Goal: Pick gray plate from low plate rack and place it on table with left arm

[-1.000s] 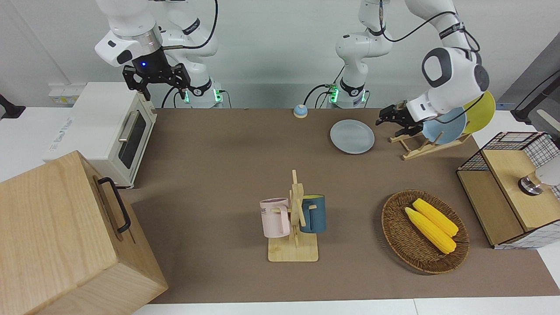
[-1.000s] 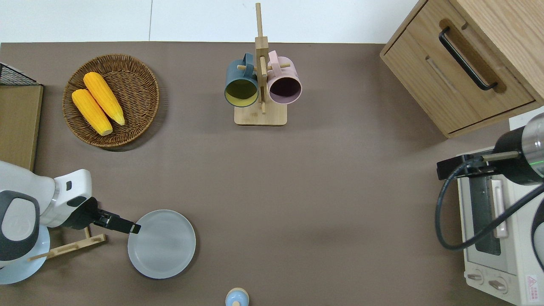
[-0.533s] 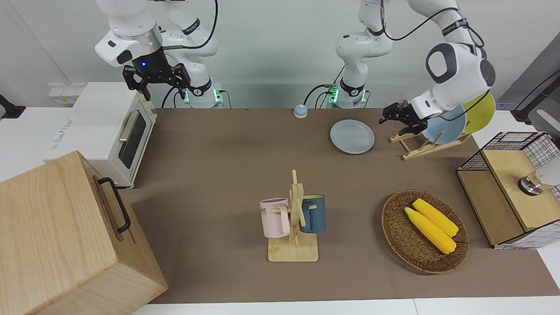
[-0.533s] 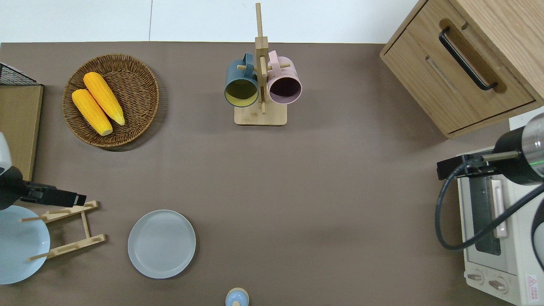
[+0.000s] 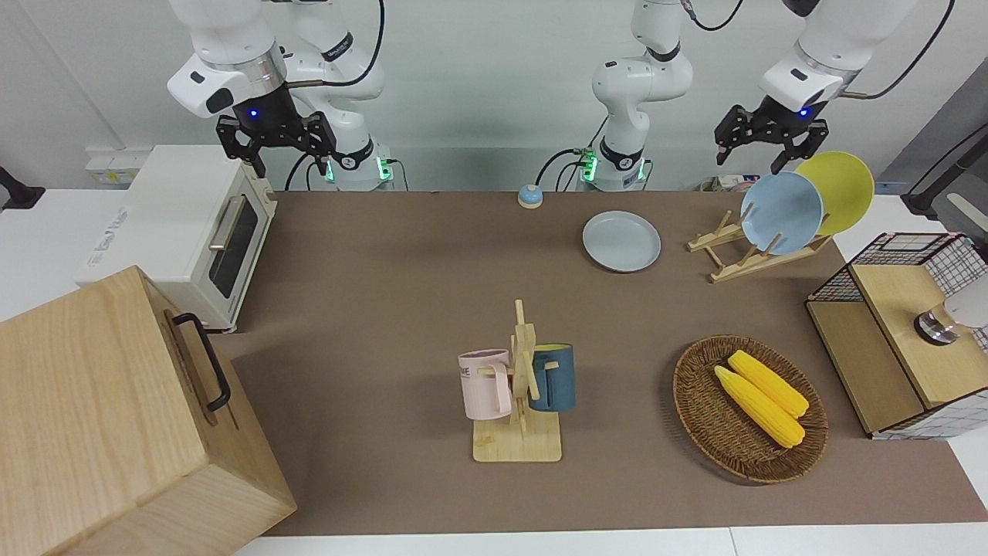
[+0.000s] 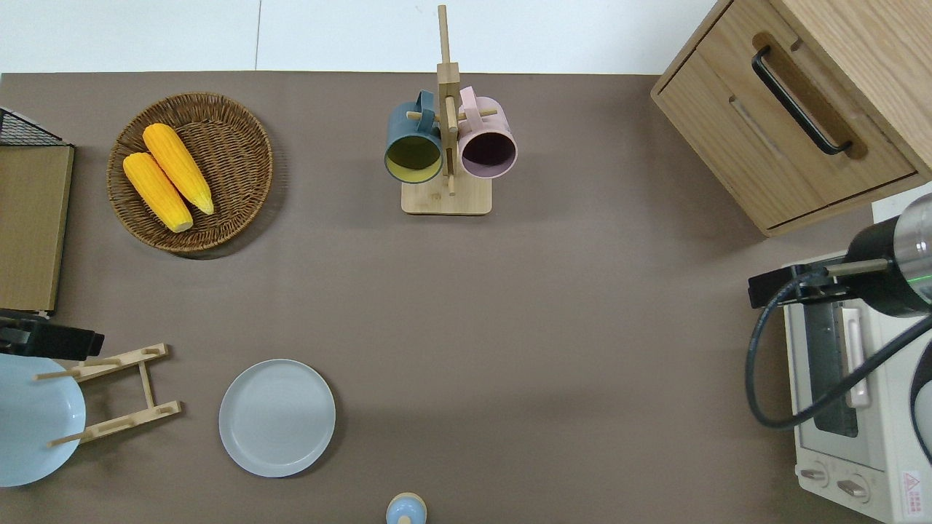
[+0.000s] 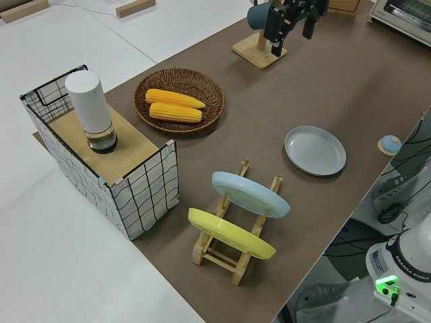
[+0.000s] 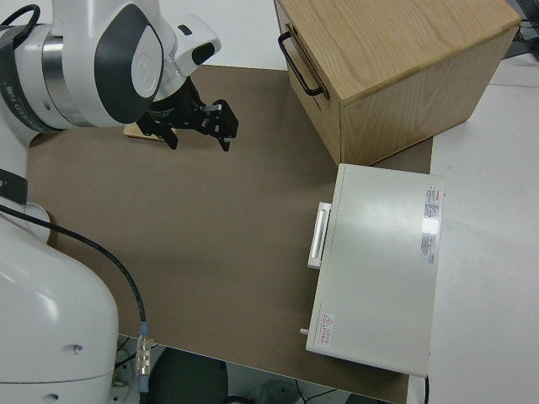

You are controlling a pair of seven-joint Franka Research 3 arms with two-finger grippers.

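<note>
On the table (image 5: 386, 255), gray plate (image 5: 621, 241) lies flat.

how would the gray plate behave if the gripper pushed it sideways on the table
The gray plate lies flat on the table, so it would probably slide rather than tip or roll. It looks rigid and would likely keep its shape. Its low raised rim gives a gripper little to catch, so lifting it may be awkward.

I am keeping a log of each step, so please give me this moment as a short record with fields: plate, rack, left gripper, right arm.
gray plate: flat on the table, beside the low plate rack, toward the left arm's end
low plate rack: holds light blue plate and yellow plate
left gripper: raised, fingers open, empty
right arm: parked
</note>
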